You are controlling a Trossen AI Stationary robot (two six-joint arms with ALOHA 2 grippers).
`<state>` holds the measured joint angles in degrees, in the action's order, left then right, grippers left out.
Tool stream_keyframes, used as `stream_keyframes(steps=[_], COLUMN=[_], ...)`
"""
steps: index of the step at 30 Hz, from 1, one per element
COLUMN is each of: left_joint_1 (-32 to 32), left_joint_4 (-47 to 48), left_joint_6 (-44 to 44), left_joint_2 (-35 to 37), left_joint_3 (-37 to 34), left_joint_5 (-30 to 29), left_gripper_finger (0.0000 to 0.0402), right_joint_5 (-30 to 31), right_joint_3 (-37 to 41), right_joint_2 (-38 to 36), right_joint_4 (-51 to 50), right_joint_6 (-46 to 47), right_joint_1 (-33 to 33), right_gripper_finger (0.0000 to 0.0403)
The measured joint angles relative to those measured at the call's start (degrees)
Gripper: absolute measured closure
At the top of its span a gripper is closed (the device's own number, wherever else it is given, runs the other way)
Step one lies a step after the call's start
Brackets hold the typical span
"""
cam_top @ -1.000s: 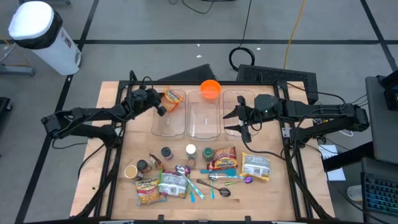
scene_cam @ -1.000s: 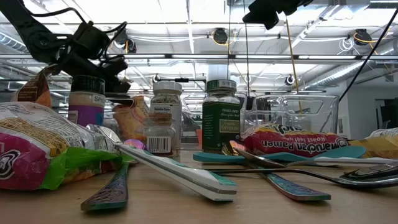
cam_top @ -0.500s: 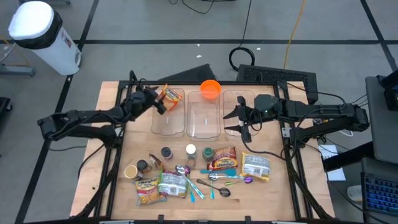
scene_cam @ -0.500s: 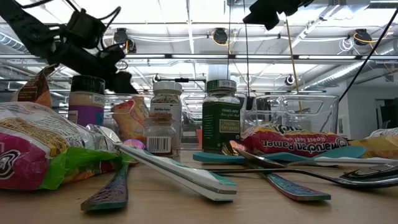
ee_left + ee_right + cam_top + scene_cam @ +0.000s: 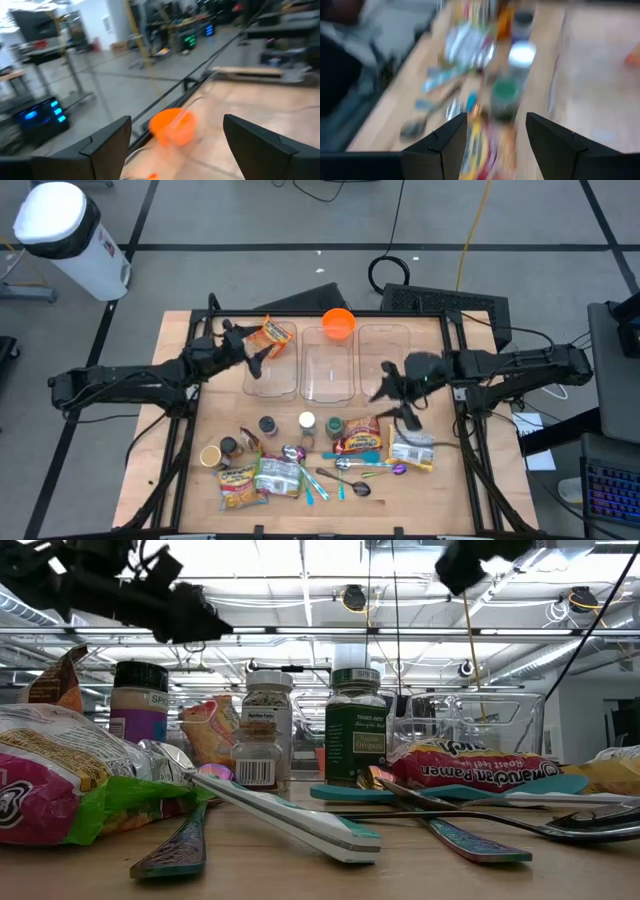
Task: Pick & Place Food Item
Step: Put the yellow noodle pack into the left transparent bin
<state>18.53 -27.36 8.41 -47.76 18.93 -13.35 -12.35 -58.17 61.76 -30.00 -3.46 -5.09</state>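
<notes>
Both grippers stood empty with fingers apart; the snack bag [image 5: 275, 336] lay in the left bin [image 5: 271, 376].

The left gripper [image 5: 251, 352] hung just beside the orange-and-yellow snack bag, which leaned against the far end of the left clear bin, apart from the fingers [image 5: 107, 145]; an orange bowl [image 5: 338, 323] sat at the far rim of the middle bin [image 5: 330, 370]; the right gripper [image 5: 395, 395] hovered near the right bin [image 5: 385, 340], above the table [image 5: 450, 480], its fingers [image 5: 440, 145] spread over a green-lidded jar [image 5: 334, 425], a white-lidded jar [image 5: 307, 421], a ramen packet [image 5: 360, 435] and spoons [image 5: 345, 465]; a silver pouch [image 5: 411, 448] lay near it.
</notes>
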Motion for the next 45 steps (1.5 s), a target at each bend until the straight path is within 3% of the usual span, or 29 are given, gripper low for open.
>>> stream_keyframes(steps=[6, 12, 18, 29, 36, 45], left_joint_1=[-3.2, -4.1, -4.1, -4.1, -4.1, -4.1], left_joint_4=[0.0, 0.0, -0.1, 0.0, 0.1, 0.2], left_joint_6=[0.1, 0.1, -1.7, -3.0, -4.1, -4.2], left_joint_2=[1.0, 1.0, 1.0, 1.0, 1.0, 1.0], left_joint_3=[0.0, 0.0, 0.0, 0.0, 0.0, 0.0], left_joint_5=[0.4, 0.4, 0.3, 0.3, 0.3, 0.3], left_gripper_finger=[0.0077, 0.0078, 0.0078, 0.0078, 0.0078, 0.0078], right_joint_5=[4.4, 12.1, 18.2, 15.9, 15.1, 15.1], right_joint_3=[7.0, 16.8, 20.5, 21.0, 20.9, 21.0], right_joint_2=[-0.1, 0.8, 1.5, 10.2, 10.6, 9.9], right_joint_4=[-4.8, -3.7, 0.9, 4.9, 4.6, 3.6], right_joint_6=[9.5, 17.5, 23.4, 23.9, 24.0, 23.8], right_joint_1=[-8.5, -15.2, -20.5, -23.0, -22.6, -22.6], right_gripper_finger=[0.0204, 0.0204, 0.0205, 0.0225, 0.0276, 0.0386])
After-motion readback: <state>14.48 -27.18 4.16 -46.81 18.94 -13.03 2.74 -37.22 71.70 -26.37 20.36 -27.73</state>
